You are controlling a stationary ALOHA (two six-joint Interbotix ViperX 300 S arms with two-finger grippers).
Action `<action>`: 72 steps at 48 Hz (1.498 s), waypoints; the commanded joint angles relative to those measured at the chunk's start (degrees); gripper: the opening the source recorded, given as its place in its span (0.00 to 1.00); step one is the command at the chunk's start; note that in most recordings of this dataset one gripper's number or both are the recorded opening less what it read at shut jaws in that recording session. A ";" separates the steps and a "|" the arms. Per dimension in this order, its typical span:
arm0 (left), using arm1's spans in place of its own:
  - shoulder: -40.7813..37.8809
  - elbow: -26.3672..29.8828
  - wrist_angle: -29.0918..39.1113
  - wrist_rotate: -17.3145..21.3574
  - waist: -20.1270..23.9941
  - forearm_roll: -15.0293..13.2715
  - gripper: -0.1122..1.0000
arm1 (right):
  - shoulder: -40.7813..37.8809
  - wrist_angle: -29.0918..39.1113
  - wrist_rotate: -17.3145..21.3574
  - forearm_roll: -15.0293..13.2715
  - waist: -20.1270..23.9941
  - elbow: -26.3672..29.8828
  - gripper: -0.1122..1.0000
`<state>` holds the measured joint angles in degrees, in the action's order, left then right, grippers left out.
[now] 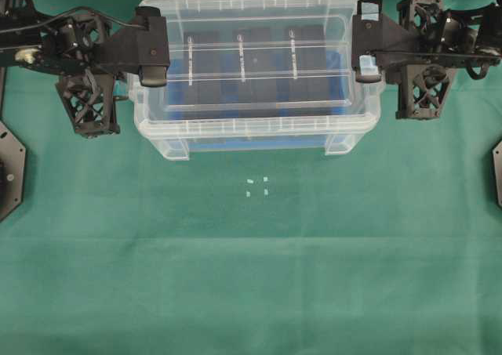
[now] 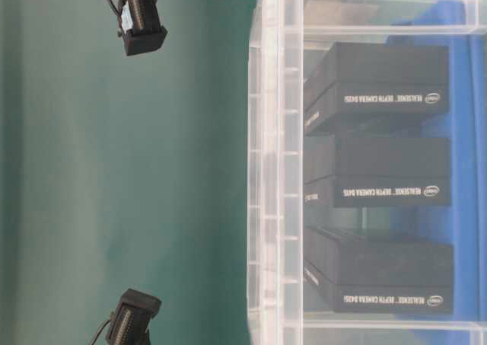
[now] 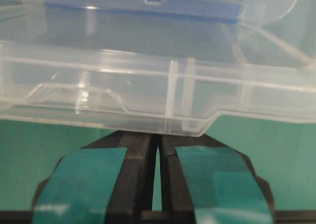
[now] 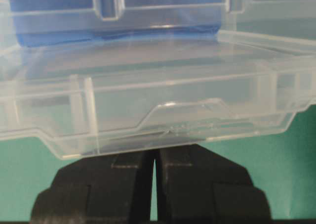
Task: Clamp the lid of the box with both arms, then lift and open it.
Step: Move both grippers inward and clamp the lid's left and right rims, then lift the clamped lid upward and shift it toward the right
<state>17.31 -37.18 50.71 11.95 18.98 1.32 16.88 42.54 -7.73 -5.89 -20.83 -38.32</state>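
Overhead exterior shows the green cloth table [image 1: 251, 277]; the box [image 1: 255, 132] sits at its far edge, long axis left-right; the lid [image 1: 259, 45] lies likewise, gripped by left gripper [image 1: 153, 48] and right gripper [image 1: 367, 40] at its ends.

You have the box [image 1: 259, 132] at the table's [image 1: 251, 277] far edge, centred, three blocks [image 1: 245, 61] side by side inside, the lid [image 1: 251, 26] apparently over them, an arm at each end.
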 commanded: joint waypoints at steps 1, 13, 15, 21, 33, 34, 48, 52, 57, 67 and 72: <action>0.09 3.52 -0.26 -0.53 -0.44 -0.26 0.11 | 0.44 -1.05 0.44 0.35 1.67 4.48 0.10; 0.09 5.98 1.67 -0.62 -0.88 -0.26 0.11 | 1.14 0.09 0.44 0.35 2.20 5.62 0.10; 0.18 6.33 1.85 -0.53 -0.97 -0.26 0.11 | 1.32 0.18 0.53 0.35 2.20 5.89 0.10; 0.18 7.21 2.46 -0.53 -1.05 -0.26 0.11 | 1.85 0.88 0.53 0.35 2.37 6.33 0.10; 0.18 8.79 3.78 -0.62 -1.05 -0.26 0.11 | 2.90 1.93 0.53 0.35 2.81 8.00 0.10; 0.26 9.05 3.96 -0.62 -1.05 -0.26 0.11 | 2.90 2.02 0.62 0.35 2.90 8.17 0.10; 0.88 11.16 5.63 -0.53 -1.05 -0.18 0.11 | 3.87 4.04 0.53 0.35 3.25 10.37 0.10; 1.14 11.60 6.33 -0.62 -1.05 -0.18 0.11 | 4.22 5.01 0.53 0.35 3.34 11.43 0.10; 1.67 12.22 6.94 -0.53 -1.05 -0.18 0.11 | 4.48 6.15 0.44 0.26 3.69 12.92 0.10; 2.46 13.36 8.00 -0.62 -1.05 -0.09 0.11 | 4.48 7.91 0.18 0.18 4.04 15.56 0.10; 2.64 14.15 8.88 -0.53 -1.05 0.09 0.11 | 4.48 8.88 0.09 -0.09 4.22 16.79 0.10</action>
<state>19.78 -28.04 61.00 11.95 18.90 1.58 21.01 52.91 -7.82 -6.59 -20.92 -27.16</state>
